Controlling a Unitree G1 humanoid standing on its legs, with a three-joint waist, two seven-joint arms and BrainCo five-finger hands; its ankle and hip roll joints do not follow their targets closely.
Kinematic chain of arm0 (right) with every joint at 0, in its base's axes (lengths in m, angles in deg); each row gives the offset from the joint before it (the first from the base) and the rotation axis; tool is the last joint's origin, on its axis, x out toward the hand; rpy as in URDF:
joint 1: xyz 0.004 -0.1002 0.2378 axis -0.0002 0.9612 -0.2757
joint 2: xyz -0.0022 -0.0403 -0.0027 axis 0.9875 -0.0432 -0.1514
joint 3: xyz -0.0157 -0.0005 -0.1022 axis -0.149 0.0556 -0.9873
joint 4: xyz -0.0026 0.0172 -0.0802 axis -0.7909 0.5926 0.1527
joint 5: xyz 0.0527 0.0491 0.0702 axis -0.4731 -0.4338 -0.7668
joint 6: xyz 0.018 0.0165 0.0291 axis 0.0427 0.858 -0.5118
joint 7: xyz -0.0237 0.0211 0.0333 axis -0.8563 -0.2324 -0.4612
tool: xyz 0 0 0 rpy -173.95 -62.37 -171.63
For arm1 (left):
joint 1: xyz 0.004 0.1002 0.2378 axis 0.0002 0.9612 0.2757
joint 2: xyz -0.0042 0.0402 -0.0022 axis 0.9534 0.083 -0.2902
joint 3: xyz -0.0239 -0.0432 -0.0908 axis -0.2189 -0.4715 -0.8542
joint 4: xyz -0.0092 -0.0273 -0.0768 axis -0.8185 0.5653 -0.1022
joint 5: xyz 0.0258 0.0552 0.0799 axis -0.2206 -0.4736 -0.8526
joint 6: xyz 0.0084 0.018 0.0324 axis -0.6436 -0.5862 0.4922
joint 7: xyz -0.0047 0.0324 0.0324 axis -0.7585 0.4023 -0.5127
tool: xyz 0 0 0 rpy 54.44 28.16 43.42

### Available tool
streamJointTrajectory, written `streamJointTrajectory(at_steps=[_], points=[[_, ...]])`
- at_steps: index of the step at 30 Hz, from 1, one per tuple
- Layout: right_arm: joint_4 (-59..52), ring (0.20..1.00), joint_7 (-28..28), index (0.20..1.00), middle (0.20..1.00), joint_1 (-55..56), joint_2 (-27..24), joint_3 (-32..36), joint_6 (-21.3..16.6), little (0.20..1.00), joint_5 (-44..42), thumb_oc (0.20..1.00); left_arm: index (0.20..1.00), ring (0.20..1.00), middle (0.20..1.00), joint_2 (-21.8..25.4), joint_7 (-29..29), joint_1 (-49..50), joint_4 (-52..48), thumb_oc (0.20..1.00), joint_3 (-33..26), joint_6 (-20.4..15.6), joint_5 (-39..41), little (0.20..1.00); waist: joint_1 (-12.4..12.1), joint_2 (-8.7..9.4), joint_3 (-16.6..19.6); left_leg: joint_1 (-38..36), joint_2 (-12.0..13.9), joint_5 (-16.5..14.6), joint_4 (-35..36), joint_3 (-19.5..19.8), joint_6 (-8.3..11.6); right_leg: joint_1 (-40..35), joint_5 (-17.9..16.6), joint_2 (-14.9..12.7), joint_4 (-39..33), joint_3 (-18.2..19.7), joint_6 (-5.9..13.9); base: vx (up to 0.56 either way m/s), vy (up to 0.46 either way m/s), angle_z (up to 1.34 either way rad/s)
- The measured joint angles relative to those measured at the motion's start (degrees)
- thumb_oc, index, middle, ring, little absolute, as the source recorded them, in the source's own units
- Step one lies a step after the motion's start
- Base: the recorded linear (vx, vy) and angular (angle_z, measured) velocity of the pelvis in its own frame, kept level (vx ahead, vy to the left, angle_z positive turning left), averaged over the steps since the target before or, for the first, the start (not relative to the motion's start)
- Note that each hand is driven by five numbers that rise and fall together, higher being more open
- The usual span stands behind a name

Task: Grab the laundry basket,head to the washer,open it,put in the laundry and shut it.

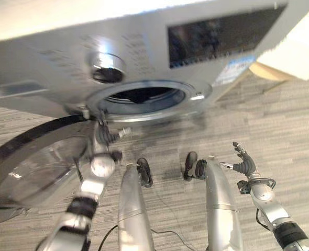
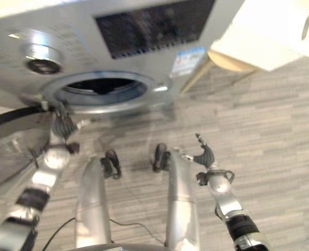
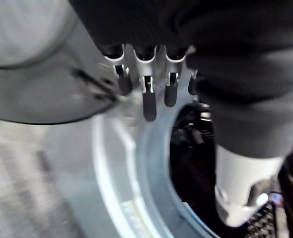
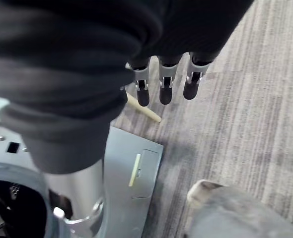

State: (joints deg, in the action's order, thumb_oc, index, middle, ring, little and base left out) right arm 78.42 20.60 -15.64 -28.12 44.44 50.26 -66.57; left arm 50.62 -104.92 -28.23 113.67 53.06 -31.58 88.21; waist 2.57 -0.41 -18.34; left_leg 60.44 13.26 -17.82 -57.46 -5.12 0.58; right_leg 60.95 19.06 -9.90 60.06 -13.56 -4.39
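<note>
From my left wrist camera I see the left robot hand (image 3: 145, 74) reaching toward the washer (image 3: 111, 163), its silver fingers (image 3: 147, 96) extended and relaxed, their dark tips just at the rim of the round opening (image 3: 151, 163). Beside the fingers, on the side away from the opening, the open door (image 3: 37, 74) swings out, its glass bowl pale and its frame dark. Inside the opening the drum (image 3: 191, 148) is dark. Below the washer front, grey striped floor (image 3: 22, 198) shows.
</note>
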Motion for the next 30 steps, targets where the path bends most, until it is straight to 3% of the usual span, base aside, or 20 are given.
streamJointTrajectory(at_steps=[5, 10, 15, 22, 27, 28, 30], points=[[3.9, 1.0, -0.5, 1.0, 1.0, 1.1, 0.7, 2.2, 1.2, 1.0, 0.6, 1.0, 1.0, 1.0, 1.0, -3.2, 3.2, 10.5, 0.1, 1.0, -0.5, -0.2, 2.6, 1.0, -1.1, 1.56, 0.7, -13.8, -2.9, 3.4, 11.7, -1.1, -0.25, -13.6, -1.7, -0.7, -9.5, -0.9, 1.78, 0.04, 0.001, 0.26], [5.4, 1.0, 0.5, 1.0, 1.0, 3.1, 2.7, 2.0, 1.8, 1.0, 2.3, 1.0, 1.0, 1.0, 1.0, -3.0, 6.2, 14.8, 2.3, 1.0, -1.3, -0.4, 4.5, 1.0, -1.5, 3.59, 1.3, -27.8, -4.9, 6.8, 23.8, -2.0, -0.05, -27.0, -3.8, -0.7, -19.5, -2.2, 3.11, 0.1, 0.02, 0.16], [8.9, 1.0, 2.0, 1.0, 1.0, 5.6, 4.0, 2.1, 2.0, 1.0, 2.2, 1.0, 1.0, 1.0, 1.0, -3.5, 8.3, 16.3, 5.9, 1.0, -2.4, -0.2, 4.5, 1.0, -1.5, 3.74, 2.0, -43.5, -6.9, 12.3, 39.3, -2.5, 0.52, -42.2, -8.2, 0.2, -32.9, -4.0, 4.72, 0.1, 0.079, 0.1], [14.8, 1.0, 4.2, 1.0, 1.0, 9.1, 4.0, 2.3, 3.0, 1.0, 2.4, 1.0, 1.0, 1.0, 1.0, -3.1, 11.0, 18.5, 12.7, 1.0, -1.9, 0.2, 0.8, 1.0, -1.0, 2.69, 8.5, -58.0, -9.4, 16.8, 55.0, -5.2, -0.37, -55.1, -14.7, 1.7, -48.6, -3.3, 7.38, 0.09, 0.181, -0.11], [14.1, 1.0, 4.2, 1.0, 1.0, 10.0, 3.9, 2.3, 3.0, 1.0, 3.3, 1.0, 1.0, 1.0, 1.0, -2.8, 11.8, 19.9, 13.0, 1.0, -1.8, 0.2, -4.8, 1.0, -1.0, 2.36, 10.5, -59.6, -11.0, 17.7, 57.8, -7.2, -1.17, -56.2, -17.7, 1.4, -52.8, -1.4, 9.06, -0.15, 0.126, -0.22], [15.2, 1.0, 4.2, 1.0, 1.0, 9.9, 4.0, 2.2, 3.1, 1.0, 3.9, 1.0, 1.0, 1.0, 1.0, -2.6, 11.8, 18.3, 13.2, 1.0, -1.2, 0.3, -5.9, 1.0, -0.9, 2.44, 10.4, -58.8, -11.9, 18.1, 57.4, -7.1, -1.85, -55.4, -18.3, 0.6, -52.0, -0.9, 9.59, -0.37, 0.102, 0.3], [17.2, 1.0, 4.4, 1.0, 1.0, 9.0, 4.4, 2.0, 3.9, 1.0, 3.9, 1.0, 1.0, 1.0, 1.0, -1.8, 11.8, 15.2, 13.1, 1.0, -0.1, 0.7, -7.9, 1.0, -1.2, 1.78, 10.0, -56.3, -11.4, 19.0, 56.6, -6.6, -3.47, -53.4, -20.5, 0.8, -50.4, 1.8, 11.78, -0.33, 0.014, 0.37]])
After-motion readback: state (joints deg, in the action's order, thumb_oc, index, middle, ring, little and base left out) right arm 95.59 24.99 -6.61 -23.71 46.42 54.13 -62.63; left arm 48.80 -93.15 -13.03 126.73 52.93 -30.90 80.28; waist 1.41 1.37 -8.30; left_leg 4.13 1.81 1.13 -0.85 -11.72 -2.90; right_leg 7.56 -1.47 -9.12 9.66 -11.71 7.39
